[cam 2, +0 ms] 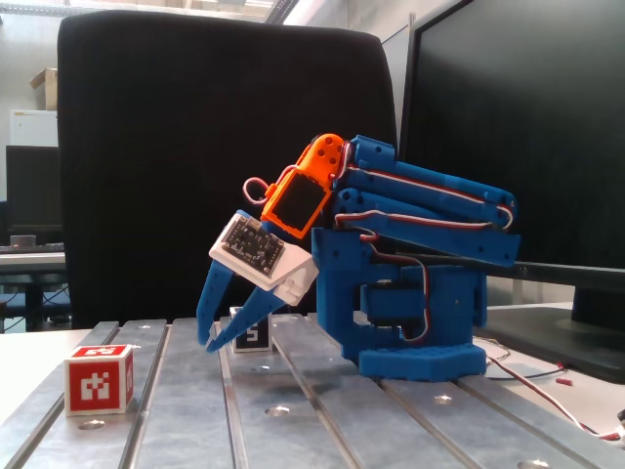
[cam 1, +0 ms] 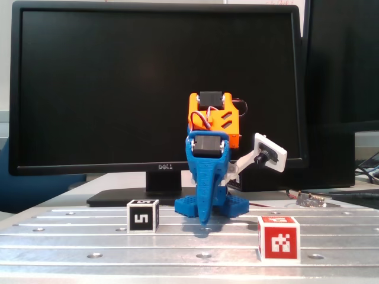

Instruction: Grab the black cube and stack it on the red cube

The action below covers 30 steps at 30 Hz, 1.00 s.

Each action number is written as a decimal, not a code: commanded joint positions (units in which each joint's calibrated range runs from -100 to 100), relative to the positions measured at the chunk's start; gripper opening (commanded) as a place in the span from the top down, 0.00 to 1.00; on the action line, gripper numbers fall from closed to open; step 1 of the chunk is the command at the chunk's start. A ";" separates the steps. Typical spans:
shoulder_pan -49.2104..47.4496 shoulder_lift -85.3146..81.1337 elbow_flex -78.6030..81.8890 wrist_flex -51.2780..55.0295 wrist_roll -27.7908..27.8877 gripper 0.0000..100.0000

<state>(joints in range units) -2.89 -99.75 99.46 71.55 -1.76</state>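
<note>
- The hand (cam 2: 217,345) hangs low over the worktop (cam 2: 322,420), its two blue fingers (cam 2: 214,296) pointing down and forward; in that fixed view the tips meet with nothing between them, so it is closed and empty.
- In the other fixed view the hand (cam 1: 204,220) is seen head-on as one narrow blue wedge, tip just above the metal surface.
- A small white camera board (cam 2: 262,249) is fixed at the wrist, with an orange segment (cam 2: 308,191) above it.
- The rest of the arm (cam 2: 420,230) is blue, folded back on itself over a blue base (cam 2: 420,337) that stands on the worktop.
- The black cube (cam 1: 143,215) rests on the worktop, to the left of the hand in the head-on fixed view and apart from it; its front face shows a white "5"-like mark.
- From the side, the black cube (cam 2: 251,330) is partly hidden behind the fingers.
- The red cube (cam 1: 278,238) sits nearer the camera, to the right of the hand in the head-on fixed view, well apart from the black cube.
- In the side fixed view the red cube (cam 2: 99,378) stands alone at the left, in front of the fingertips.
- A dark monitor (cam 1: 154,83) stands behind the arm.
</note>
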 commanded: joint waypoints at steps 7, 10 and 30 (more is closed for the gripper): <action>0.27 0.50 0.09 0.40 -0.29 0.99; -0.03 0.50 0.09 0.40 -0.19 0.99; -0.17 0.58 -0.36 -0.97 -0.19 0.99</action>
<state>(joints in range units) -2.89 -99.66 99.46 70.95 -1.76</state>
